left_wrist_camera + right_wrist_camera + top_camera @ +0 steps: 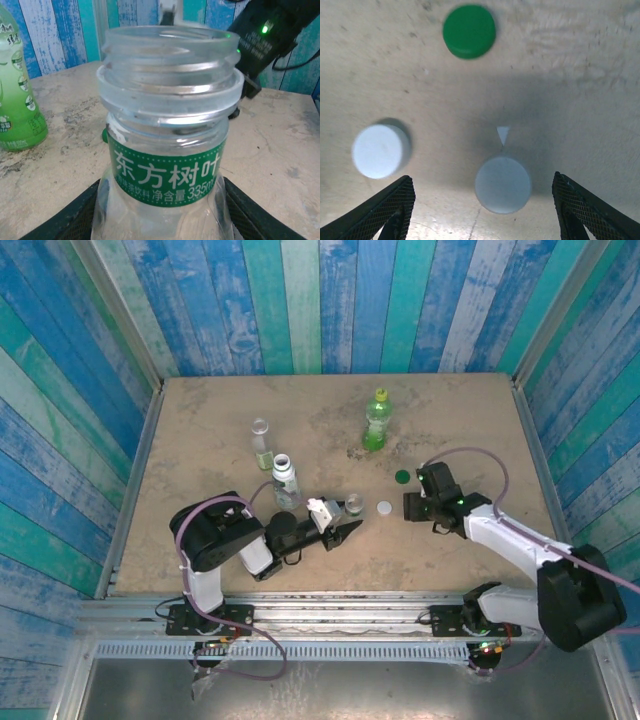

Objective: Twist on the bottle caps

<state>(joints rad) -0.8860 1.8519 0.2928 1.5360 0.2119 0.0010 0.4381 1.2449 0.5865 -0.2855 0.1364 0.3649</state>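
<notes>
Clear green-labelled bottle (165,150), uncapped, upright on the table (280,150), left gripper (160,220) clamped on its sides, right gripper (481,176) fingers wide apart over a white cap (502,184), second white cap (381,151) and dark green cap (469,31) nearby.

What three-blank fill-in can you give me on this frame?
The left gripper holds a clear plastic bottle whose label is ___.
Between the open fingers of the right gripper lies a round plastic cap coloured ___.
The screw cap on the translucent green plastic bottle is ___.
Missing: green; white; yellow-green.
</notes>
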